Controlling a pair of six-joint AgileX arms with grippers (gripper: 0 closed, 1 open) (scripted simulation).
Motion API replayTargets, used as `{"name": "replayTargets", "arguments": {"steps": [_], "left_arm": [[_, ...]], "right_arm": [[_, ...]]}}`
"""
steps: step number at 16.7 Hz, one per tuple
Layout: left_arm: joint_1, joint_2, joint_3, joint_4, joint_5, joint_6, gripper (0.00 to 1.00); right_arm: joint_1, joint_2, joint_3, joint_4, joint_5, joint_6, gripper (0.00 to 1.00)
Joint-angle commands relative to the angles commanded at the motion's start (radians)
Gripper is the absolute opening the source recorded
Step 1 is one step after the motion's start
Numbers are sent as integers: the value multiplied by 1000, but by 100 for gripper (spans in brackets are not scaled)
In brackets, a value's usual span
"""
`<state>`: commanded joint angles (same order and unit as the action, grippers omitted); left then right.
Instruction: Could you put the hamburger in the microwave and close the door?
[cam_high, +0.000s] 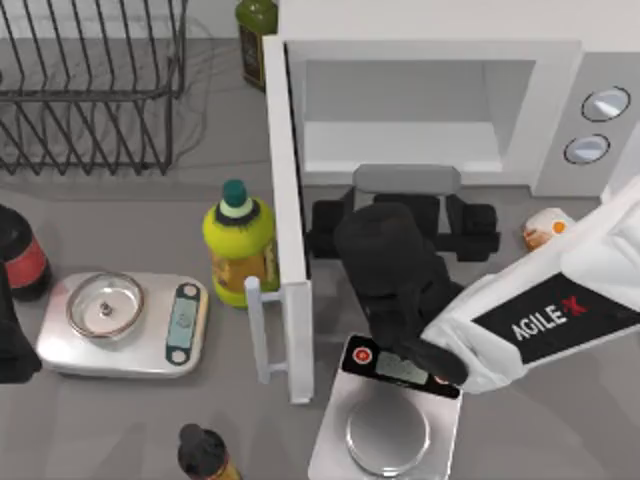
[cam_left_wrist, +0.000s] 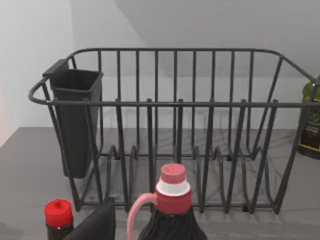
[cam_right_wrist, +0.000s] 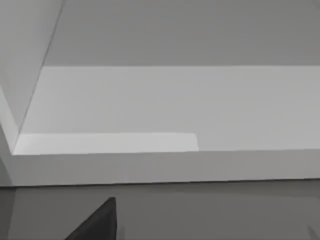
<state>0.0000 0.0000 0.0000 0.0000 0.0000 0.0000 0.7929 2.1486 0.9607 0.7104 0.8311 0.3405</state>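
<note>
Right in front of the open microwave (cam_high: 420, 60), the right gripper (cam_high: 400, 215) has its jaws spread wide and holds nothing. Its door (cam_high: 285, 230) swings out. On the desk (cam_high: 120, 420), the hamburger (cam_high: 546, 228) sits below the knobs (cam_high: 596, 125).

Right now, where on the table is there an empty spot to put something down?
Bare table lies in front of the left scale, beside the dark-capped bottle. Another bare strip runs between the wire rack and that scale. It is crowded in front of the microwave: the open door, right arm, right scale and hamburger.
</note>
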Motion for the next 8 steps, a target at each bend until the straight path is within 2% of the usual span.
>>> {"name": "replayTargets", "arguments": {"steps": [8], "left_arm": [[0,0,0,0,0,0,100]], "right_arm": [[24,-30,-52,21,22,13,100]]}}
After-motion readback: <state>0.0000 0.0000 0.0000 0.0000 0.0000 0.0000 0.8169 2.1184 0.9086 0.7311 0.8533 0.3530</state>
